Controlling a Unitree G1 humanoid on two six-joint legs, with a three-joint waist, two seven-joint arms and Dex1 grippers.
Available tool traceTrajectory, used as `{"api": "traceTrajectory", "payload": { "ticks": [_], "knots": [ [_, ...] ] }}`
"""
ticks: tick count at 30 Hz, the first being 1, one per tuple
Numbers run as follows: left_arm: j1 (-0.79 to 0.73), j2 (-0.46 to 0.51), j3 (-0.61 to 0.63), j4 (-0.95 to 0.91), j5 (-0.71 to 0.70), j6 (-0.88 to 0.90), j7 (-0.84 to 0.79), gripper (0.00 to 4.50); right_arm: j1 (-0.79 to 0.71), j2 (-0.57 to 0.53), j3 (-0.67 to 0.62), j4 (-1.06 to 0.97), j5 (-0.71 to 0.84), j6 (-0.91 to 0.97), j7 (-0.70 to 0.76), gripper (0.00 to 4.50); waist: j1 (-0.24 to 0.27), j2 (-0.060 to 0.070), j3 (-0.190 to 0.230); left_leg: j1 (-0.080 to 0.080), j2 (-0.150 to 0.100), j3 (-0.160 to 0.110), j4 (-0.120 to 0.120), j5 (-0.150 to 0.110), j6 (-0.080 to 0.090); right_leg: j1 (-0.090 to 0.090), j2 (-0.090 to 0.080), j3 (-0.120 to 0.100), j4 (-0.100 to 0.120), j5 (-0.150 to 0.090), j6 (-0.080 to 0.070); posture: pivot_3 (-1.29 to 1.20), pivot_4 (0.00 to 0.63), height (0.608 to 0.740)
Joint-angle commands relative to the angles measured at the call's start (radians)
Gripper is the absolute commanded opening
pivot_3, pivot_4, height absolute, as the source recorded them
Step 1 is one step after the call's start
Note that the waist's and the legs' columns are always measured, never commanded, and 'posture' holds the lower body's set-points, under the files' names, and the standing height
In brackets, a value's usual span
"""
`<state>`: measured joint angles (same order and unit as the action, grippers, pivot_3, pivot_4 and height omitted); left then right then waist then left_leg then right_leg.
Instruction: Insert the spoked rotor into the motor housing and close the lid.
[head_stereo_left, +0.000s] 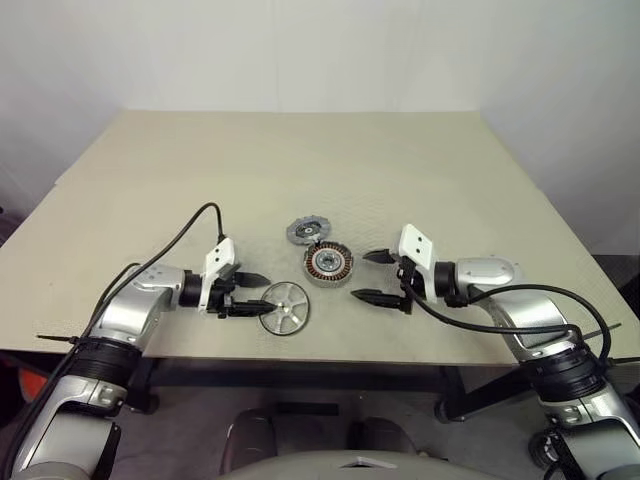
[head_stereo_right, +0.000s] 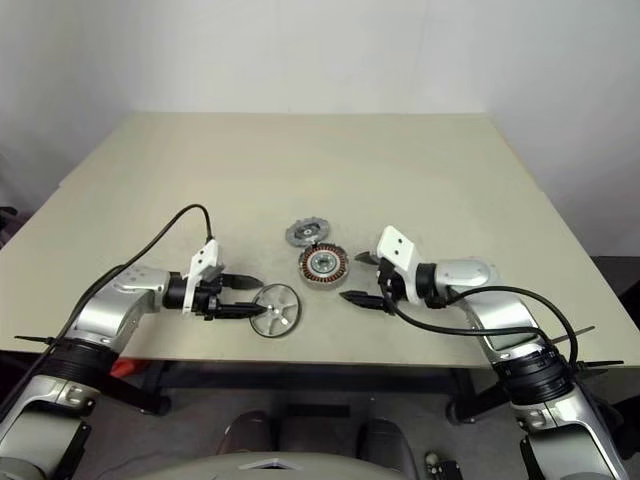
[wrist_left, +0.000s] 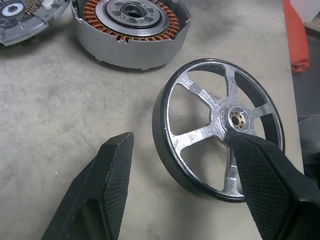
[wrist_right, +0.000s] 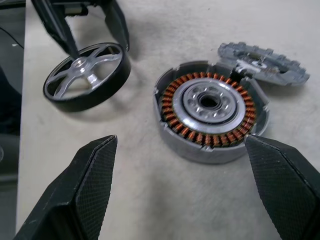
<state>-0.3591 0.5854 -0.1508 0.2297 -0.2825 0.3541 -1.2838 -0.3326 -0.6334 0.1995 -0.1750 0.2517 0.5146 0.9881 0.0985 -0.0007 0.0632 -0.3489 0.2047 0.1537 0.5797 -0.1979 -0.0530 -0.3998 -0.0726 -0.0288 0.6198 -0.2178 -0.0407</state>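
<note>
Clearly both pincers stand spread and hold nothing. The left gripper (head_stereo_left: 255, 294) straddles the rim of the spoked rotor (head_stereo_left: 285, 307): one fingertip (wrist_left: 240, 137) sits over the hub, whether touching it cannot be told, and the other stays outside the rim. The right gripper (head_stereo_left: 372, 276) hovers wide, just beside the motor housing (head_stereo_left: 328, 264), which lies between its fingers in the right wrist view. All parts lie on a beige table (head_stereo_left: 300, 160) before a pale wall. The lid (head_stereo_left: 305, 229) lies against the housing's far edge, and the rotor sits near the housing on the robot's left.
</note>
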Motion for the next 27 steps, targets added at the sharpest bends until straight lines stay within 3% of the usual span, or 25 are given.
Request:
{"api": "traceTrajectory", "payload": {
  "ticks": [1,4,7,11,14,16,21,27],
  "knots": [
    [0.000,-0.021,-0.016,-0.016,-0.013,0.061,0.020,3.24,-0.016,-0.002,-0.030,-0.037,0.014,0.006,-0.016,4.17,0.001,0.000,0.000,0.000,0.000,0.000,0.000,0.000,0.000,0.000,0.000,0.000,0.000,0.000,0.000,0.00,0.000,0.740],
    [0.009,-0.032,-0.007,-0.029,-0.037,0.110,0.029,2.63,-0.005,-0.009,-0.035,-0.049,0.018,0.006,-0.022,4.22,0.001,0.000,0.000,0.000,0.000,0.000,0.000,0.000,0.000,0.002,0.000,0.000,0.000,0.000,0.000,0.00,0.000,0.740],
    [0.012,-0.025,-0.011,-0.032,-0.037,0.139,0.039,1.74,0.007,-0.013,-0.039,-0.049,0.017,-0.003,-0.023,4.22,0.002,0.000,-0.001,0.001,0.000,0.000,0.000,0.000,0.000,0.005,0.000,0.000,0.000,0.000,0.000,0.00,0.000,0.740],
    [0.015,-0.018,-0.012,-0.036,-0.034,0.145,0.052,1.74,0.012,-0.014,-0.039,-0.032,0.012,-0.020,-0.023,4.22,0.001,0.002,-0.002,0.007,0.000,0.000,0.000,-0.001,0.002,0.011,0.000,0.000,-0.001,-0.005,0.008,0.00,0.000,0.740],
    [0.018,-0.014,-0.010,-0.038,-0.037,0.152,0.054,1.74,0.010,-0.012,-0.037,-0.016,0.006,-0.032,-0.024,4.22,0.001,0.003,-0.002,0.008,0.000,0.000,0.000,-0.001,0.002,0.012,0.000,0.000,-0.001,-0.005,0.008,0.00,0.000,0.740],
    [0.021,-0.015,-0.006,-0.042,-0.043,0.165,0.058,1.45,0.008,-0.009,-0.035,-0.005,0.002,-0.038,-0.027,4.22,0.001,0.003,-0.003,0.008,0.000,0.000,0.000,-0.001,0.002,0.012,0.000,0.000,-0.001,-0.005,0.008,0.00,0.000,0.740],
    [0.017,-0.021,0.006,-0.054,-0.080,0.234,0.067,1.23,0.004,-0.003,-0.029,0.022,-0.007,-0.056,-0.032,4.22,0.001,0.003,-0.003,0.008,-0.001,0.000,0.000,-0.001,0.002,0.012,-0.001,0.000,-0.001,-0.005,0.008,0.00,0.000,0.740],
    [-0.004,-0.055,0.035,-0.032,-0.117,0.306,0.113,1.23,0.000,0.002,-0.028,0.049,-0.017,-0.072,-0.034,4.22,0.001,0.004,-0.004,0.008,-0.001,0.000,0.000,-0.001,0.002,0.012,-0.001,0.000,-0.001,-0.005,0.008,0.00,0.000,0.740]
  ]
}}
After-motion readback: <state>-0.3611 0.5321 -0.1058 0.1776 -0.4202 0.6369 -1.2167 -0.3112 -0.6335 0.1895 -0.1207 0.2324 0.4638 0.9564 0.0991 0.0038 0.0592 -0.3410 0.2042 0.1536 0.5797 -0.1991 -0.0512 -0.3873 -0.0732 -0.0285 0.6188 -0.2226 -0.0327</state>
